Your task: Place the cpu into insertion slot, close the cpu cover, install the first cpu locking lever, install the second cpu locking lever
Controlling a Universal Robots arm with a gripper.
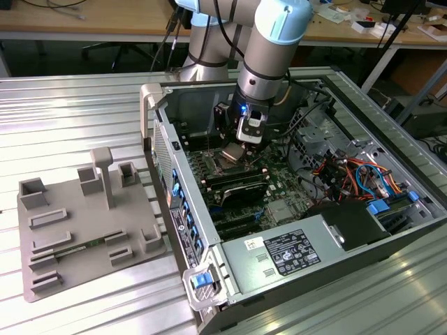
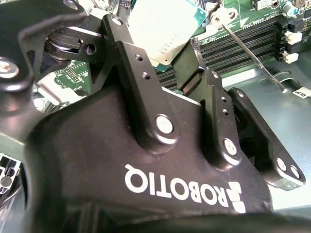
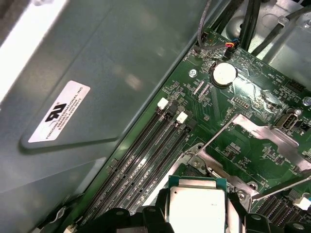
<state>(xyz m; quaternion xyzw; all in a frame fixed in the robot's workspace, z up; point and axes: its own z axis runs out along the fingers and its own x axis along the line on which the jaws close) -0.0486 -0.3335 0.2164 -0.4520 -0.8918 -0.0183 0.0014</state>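
Note:
My gripper (image 1: 246, 139) hangs inside the open computer case (image 1: 157, 98), shut on the cpu (image 1: 230, 152). In both wrist views the black fingers (image 2: 121, 43) clamp two opposite edges of the silvery square cpu (image 2: 160, 24) with its greenish rim. The cpu (image 3: 197, 206) hovers just short of the insertion slot (image 3: 204, 158), whose metal rim sits on the green board. The cpu cover (image 3: 257, 127), a silvery frame, stands swung open beyond the slot. A thin locking lever (image 3: 284, 187) sticks up beside it, and the lever (image 2: 248, 51) also crosses the board in the second wrist view.
Long black memory slots (image 3: 146, 155) run beside the socket, close to the grey case wall (image 3: 58, 114). A coin battery (image 3: 223, 74) lies farther along the board. A power supply (image 1: 279, 255) and cables (image 1: 356, 174) crowd the case. A grey fixture tray (image 1: 84, 223) lies at the exterior view's left.

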